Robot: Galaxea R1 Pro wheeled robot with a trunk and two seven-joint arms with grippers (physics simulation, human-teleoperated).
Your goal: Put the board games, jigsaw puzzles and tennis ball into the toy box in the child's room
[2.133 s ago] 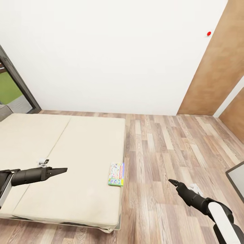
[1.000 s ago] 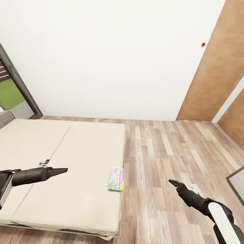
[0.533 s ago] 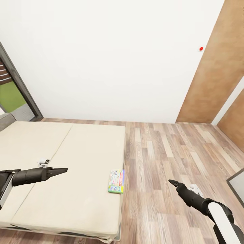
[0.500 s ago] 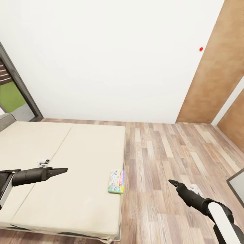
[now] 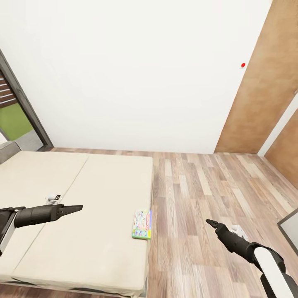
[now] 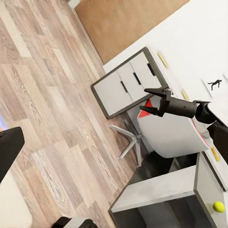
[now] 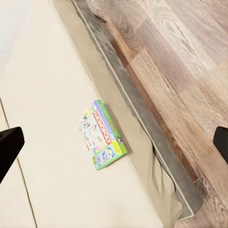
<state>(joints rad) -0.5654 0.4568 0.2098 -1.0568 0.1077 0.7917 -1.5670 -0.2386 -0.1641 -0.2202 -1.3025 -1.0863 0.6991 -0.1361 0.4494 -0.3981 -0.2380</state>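
We note a wood-plank floor [image 5: 198,194], a white wall and the beige bed [image 5: 82,194]. One white-green board game [image 5: 142,224] with a red logo lies flat at the bed's edge beside the floor. A tennis ball [image 6: 218,206] sits on the shelf unit [image 6: 202,183]. The left tool [image 5: 76,208] hangs empty above the mattress, spread unclear; the right tool [image 6: 151,101], over the floor, is empty with fingers spread wide.

My camera looks at 1 board game [image 7: 101,135] lying flat on the bed [image 7: 42,123]. It sits near the bed's edge, beside wood floor [image 7: 185,61].

A board game [image 5: 142,224] lies flat on the bed [image 5: 82,215], at its right edge near the front corner. Floor [image 5: 215,198] lies right of the bed. The wall [image 5: 136,74] stands behind both.
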